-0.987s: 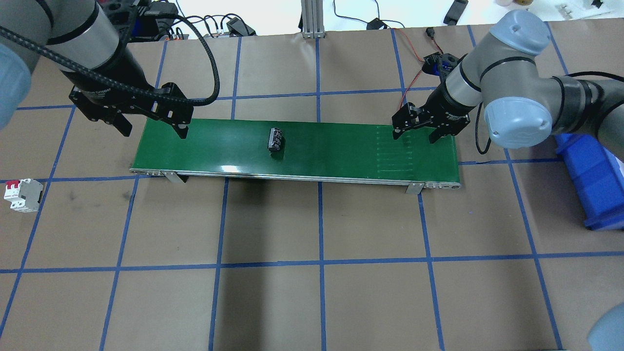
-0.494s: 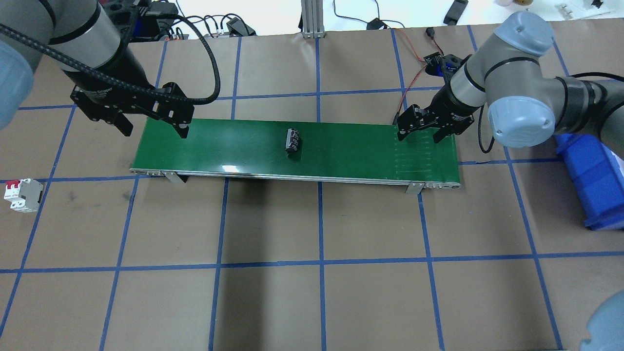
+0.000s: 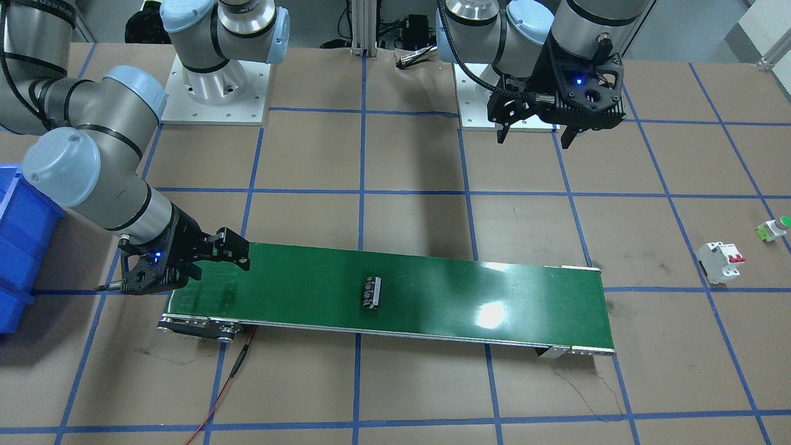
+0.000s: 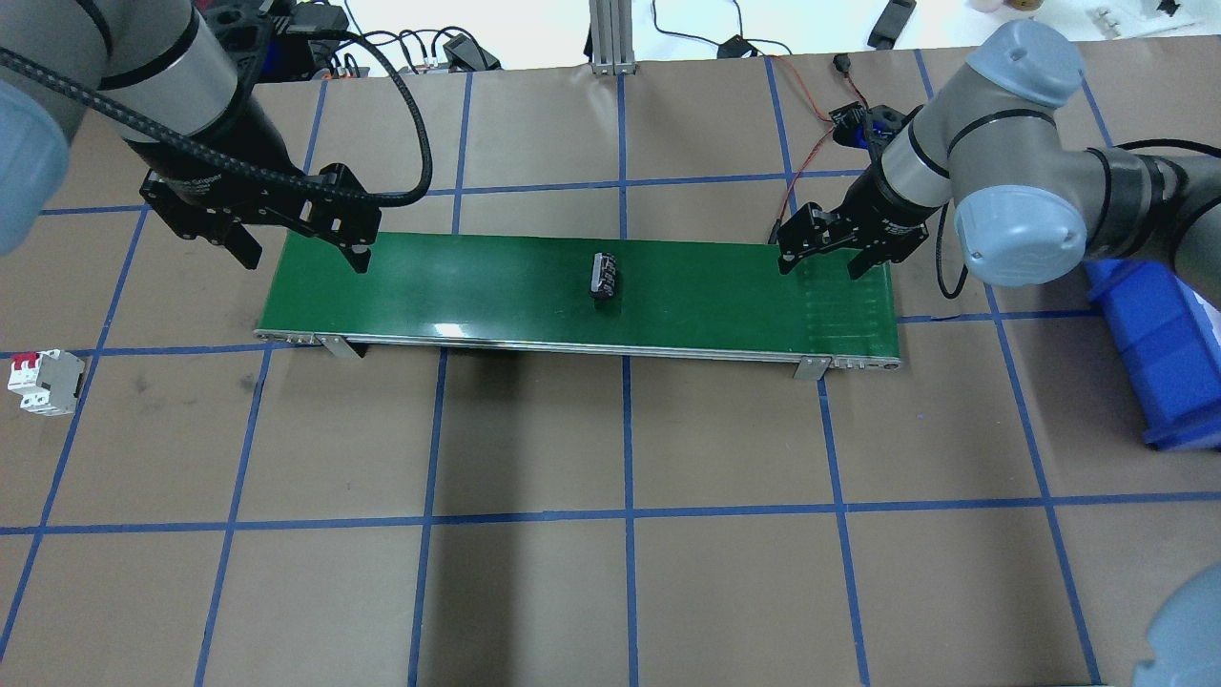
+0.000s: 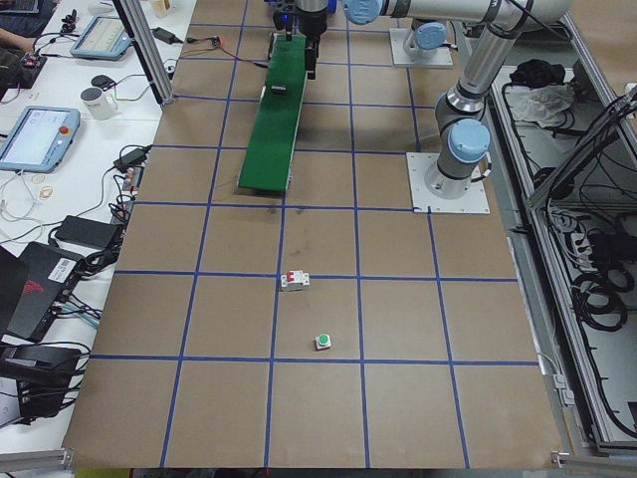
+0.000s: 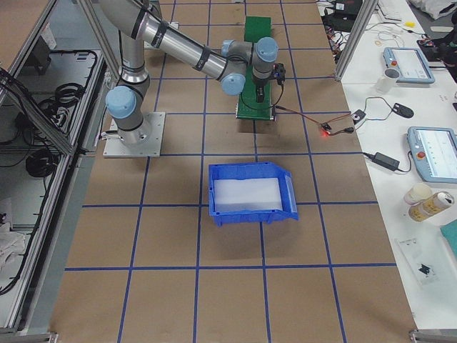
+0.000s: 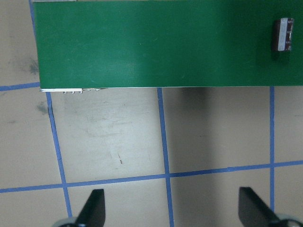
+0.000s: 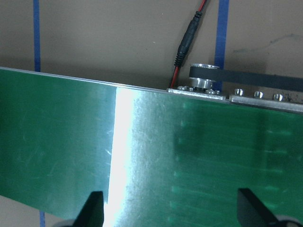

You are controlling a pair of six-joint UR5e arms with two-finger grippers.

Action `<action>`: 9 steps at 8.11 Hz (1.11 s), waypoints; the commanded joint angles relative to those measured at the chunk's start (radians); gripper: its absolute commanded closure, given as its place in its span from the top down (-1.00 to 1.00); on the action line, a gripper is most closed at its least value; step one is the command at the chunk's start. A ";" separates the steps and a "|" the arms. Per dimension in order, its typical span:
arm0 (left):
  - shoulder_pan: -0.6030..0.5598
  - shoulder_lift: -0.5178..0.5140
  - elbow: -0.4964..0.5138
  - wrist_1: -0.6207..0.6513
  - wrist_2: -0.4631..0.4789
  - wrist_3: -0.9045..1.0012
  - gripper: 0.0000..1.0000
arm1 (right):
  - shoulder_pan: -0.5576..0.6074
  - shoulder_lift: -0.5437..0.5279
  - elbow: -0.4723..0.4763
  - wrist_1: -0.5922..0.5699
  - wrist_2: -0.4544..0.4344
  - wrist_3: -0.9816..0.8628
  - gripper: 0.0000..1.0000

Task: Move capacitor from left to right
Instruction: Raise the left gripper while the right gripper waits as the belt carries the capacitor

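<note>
only one capacitor on belt; left gripper, right gripper both spread.

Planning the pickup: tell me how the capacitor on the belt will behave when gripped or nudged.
The capacitor lies on its side on the belt, a stubby cylinder, so a sideways nudge would probably roll it. It is small beside the belt, so likely light. Its casing looks hard and smooth: probably stiff, possibly slippery.

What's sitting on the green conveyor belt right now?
Only the capacitor, lying on its side near the middle of the conveyor belt. The open right gripper hovers above one end, holding nothing. The belt's underside is hidden.
</note>
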 commanded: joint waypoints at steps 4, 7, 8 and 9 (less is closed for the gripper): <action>0.000 0.002 -0.007 -0.002 0.000 0.000 1.00 | -0.001 0.025 -0.012 -0.007 -0.017 -0.017 1.00; 0.000 0.000 -0.007 0.000 0.000 0.000 1.00 | 0.001 0.043 -0.021 -0.013 -0.007 0.041 1.00; 0.000 0.000 -0.007 0.000 -0.002 -0.002 1.00 | 0.001 0.051 -0.030 -0.013 -0.007 0.093 1.00; 0.000 0.000 -0.007 -0.002 0.000 -0.002 1.00 | 0.002 0.057 -0.037 -0.013 -0.007 0.115 1.00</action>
